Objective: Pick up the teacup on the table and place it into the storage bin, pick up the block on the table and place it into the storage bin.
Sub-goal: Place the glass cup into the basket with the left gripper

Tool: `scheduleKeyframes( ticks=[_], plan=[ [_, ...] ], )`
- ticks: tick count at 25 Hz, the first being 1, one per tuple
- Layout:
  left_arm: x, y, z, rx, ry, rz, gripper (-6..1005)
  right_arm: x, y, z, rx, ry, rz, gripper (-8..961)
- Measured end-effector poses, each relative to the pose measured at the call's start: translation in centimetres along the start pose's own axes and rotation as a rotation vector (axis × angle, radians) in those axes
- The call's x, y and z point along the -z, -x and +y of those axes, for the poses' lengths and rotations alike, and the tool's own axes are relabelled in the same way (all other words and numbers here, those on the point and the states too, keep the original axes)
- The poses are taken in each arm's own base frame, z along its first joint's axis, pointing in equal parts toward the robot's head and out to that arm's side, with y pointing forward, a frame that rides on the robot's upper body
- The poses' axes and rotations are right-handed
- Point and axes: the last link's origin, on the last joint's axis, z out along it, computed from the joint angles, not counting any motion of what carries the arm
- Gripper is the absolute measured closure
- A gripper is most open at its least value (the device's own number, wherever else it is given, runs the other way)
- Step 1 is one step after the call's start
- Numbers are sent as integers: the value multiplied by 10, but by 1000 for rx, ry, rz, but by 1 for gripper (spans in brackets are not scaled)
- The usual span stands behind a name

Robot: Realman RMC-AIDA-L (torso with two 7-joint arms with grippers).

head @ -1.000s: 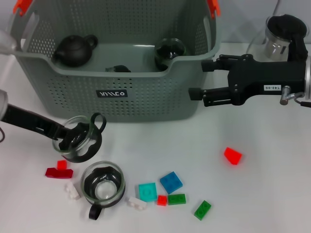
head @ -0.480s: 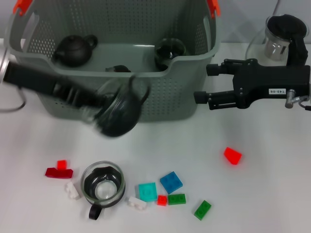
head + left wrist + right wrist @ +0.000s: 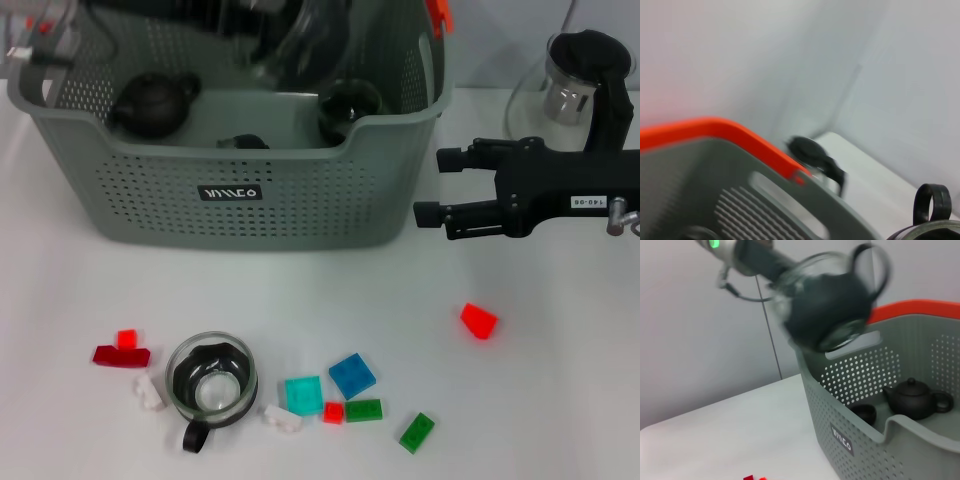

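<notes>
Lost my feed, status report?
Left gripper carrying glass teacup above storage bin. Right gripper open, idle beside bin. Nothing blocking the drop.

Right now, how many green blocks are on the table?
2. The first green block lies right beside the small red block; the second green block lies apart, farther toward the robot's right. None appears hidden.

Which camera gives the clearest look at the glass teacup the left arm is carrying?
The right wrist view: the carried teacup shows whole, above the storage bin rim. The head view shows it only as a blur over the bin; the left wrist view catches just its handle and rim.
</notes>
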Motion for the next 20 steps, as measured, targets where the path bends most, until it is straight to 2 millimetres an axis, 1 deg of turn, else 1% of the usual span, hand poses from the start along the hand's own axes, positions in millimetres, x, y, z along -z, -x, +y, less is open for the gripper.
scheduleKeyframes(
  ticks=[4,8,13,16,20],
  plan=[
    [-19,-13,-21,-29,-164,20,917,1,1,-1,-4,0,-5,26],
    [-39,-11,-37,-82,-314,-27,913,0,3,-1,-11,4,-6,26],
    [-50,-5,-43,-121,-393,-90,910,0,3,-1,-22,5,-6,26],
    [-53,1,-47,-146,-439,-133,907,-1,3,0,-25,5,-7,26],
    [-55,5,-48,-156,-456,-160,904,-2,3,0,-27,3,-6,26]
  ],
)
